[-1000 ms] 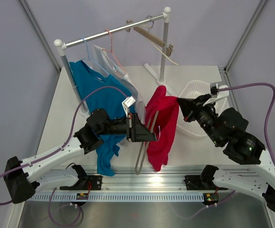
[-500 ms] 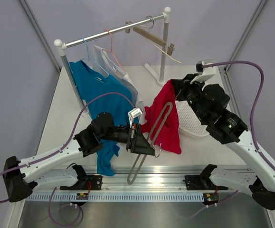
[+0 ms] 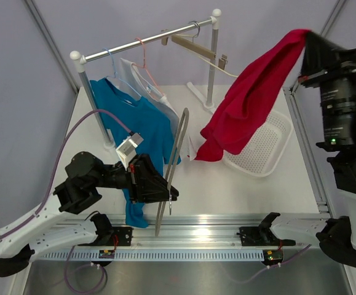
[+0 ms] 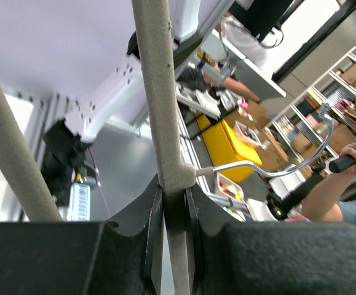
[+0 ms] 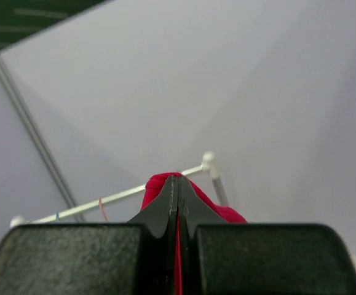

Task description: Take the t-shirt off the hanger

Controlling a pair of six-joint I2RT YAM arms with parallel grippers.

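The red t-shirt (image 3: 251, 98) hangs free in the air, pinched at its top corner by my right gripper (image 3: 308, 38), which is raised high at the right. Its lower end dangles over the basket's left rim. In the right wrist view the gripper (image 5: 178, 184) is shut, with red cloth (image 5: 222, 212) bulging past the jaws. The grey felt hanger (image 3: 173, 166) is bare and stands nearly upright left of the t-shirt, apart from it. My left gripper (image 3: 167, 192) is shut on the hanger's neck. In the left wrist view the gripper (image 4: 173, 200) clamps the grey bar (image 4: 156, 92) just below its metal hook (image 4: 276, 169).
A white clothes rack (image 3: 141, 44) at the back carries a blue t-shirt (image 3: 128, 123), a white shirt (image 3: 150, 86) and a wooden hanger (image 3: 196, 49). A white mesh basket (image 3: 264, 144) lies on the table at the right, under the red cloth.
My right arm swung up and to the right, pulling the red t-shirt off the hanger. My left arm drew back left with the hanger, which now stands bare.
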